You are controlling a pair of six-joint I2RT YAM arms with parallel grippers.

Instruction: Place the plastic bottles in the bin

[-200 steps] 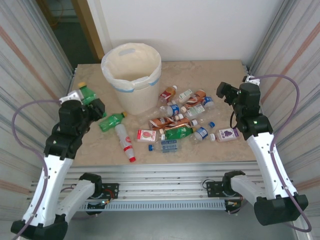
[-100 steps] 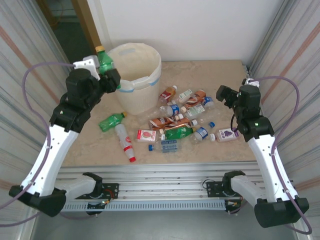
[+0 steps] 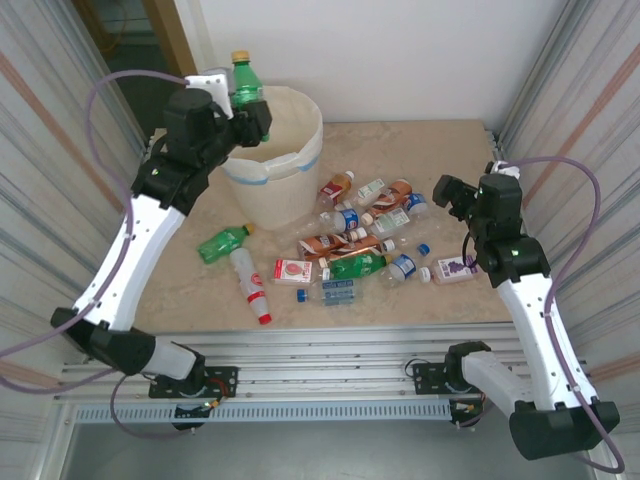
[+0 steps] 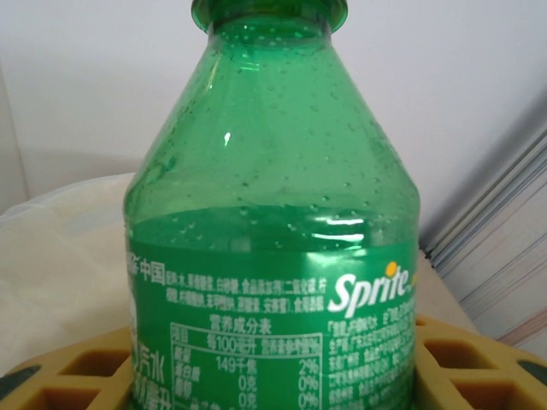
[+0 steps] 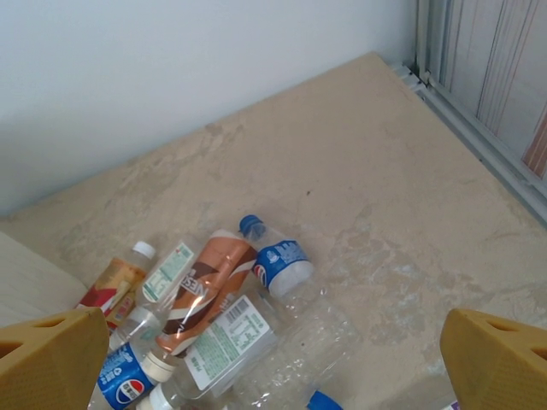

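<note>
- Nearest us, both arm bases sit at the front edge of the desk (image 3: 440, 160), L arm (image 3: 135, 235) on the left and R arm (image 3: 530, 300) on the right.
- R arm rises from its base and leans inward w/ the elbow bent. Its wrist hangs above the desk's right side and points toward the pile.
- R jaws are spread wide w/ nothing btwn them. In the R wrist view the two yellow pads (image 5: 51, 359) stand at opposite lower corners, w/ desk and bottles beyond.
- On the near part of the desk a white bottle (image 3: 250, 283) w/ a red cap lies flat. A green bottle (image 3: 222, 243) lies just beyond it. A purple-label item (image 3: 453, 268) lies near the R arm.
- Mid desk, the pile of bottles (image 3: 350, 245) lies on its sides, clear, green and brown, touching or overlapping. At its far end a Pepsi bottle (image 5: 282, 260) lies beside a brown-label bottle (image 5: 209, 282).
- L arm is stretched long, its forearm slanting up and away, w/ the wrist raised by the bin's left rim.
- L jaws are closed on the Sprite bottle (image 3: 246, 88), gripping its labelled lower body. Yellow pads (image 4: 466, 333) hug both sides of it in the L wrist view.
- Sprite bottle is upright, yellow cap up, held in the air over the left rim of the bin (image 3: 290, 185). We can't tell if it touches the rim.
- Bin stands at the far left of the desk, just behind the pile. A pale bag is folded over its rim and a blue tape band runs round its upper wall.
- Farthest is the white wall (image 3: 400, 50).
</note>
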